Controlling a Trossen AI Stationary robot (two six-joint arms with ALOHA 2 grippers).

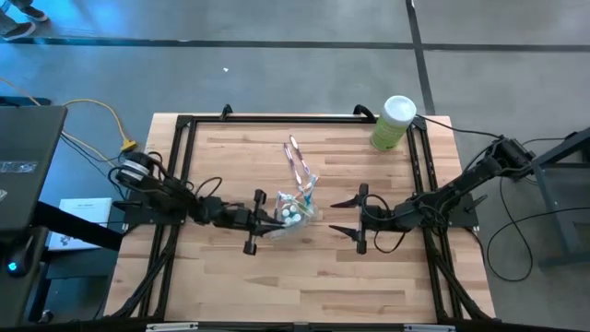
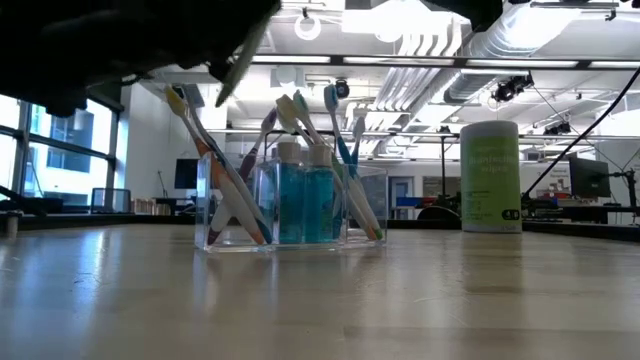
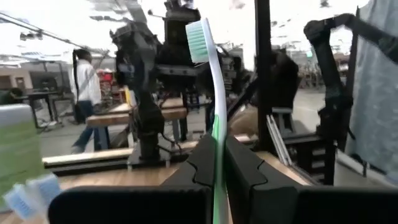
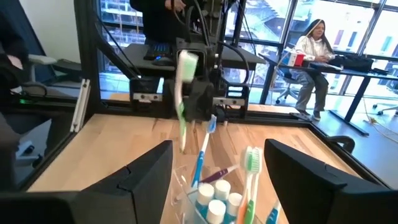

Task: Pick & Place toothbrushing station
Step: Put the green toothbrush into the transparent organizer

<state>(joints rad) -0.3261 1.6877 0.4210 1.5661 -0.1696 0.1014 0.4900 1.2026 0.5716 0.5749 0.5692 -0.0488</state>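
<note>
From above, my left gripper (image 1: 267,221) is at the cup (image 1: 297,214) mid-table. My right gripper (image 1: 355,221) waits beside it, fingers wide, empty.

My left wrist camera shows my fingers pinching a green brush (image 3: 214,112) upright.

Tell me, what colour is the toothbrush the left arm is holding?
Green and white: the toothbrush has a white-and-green head, clearest in the left wrist view.

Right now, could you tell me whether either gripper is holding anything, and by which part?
The left gripper is shut on a green toothbrush, gripped on its handle with the bristle head sticking up. The right gripper is open and empty.
</note>
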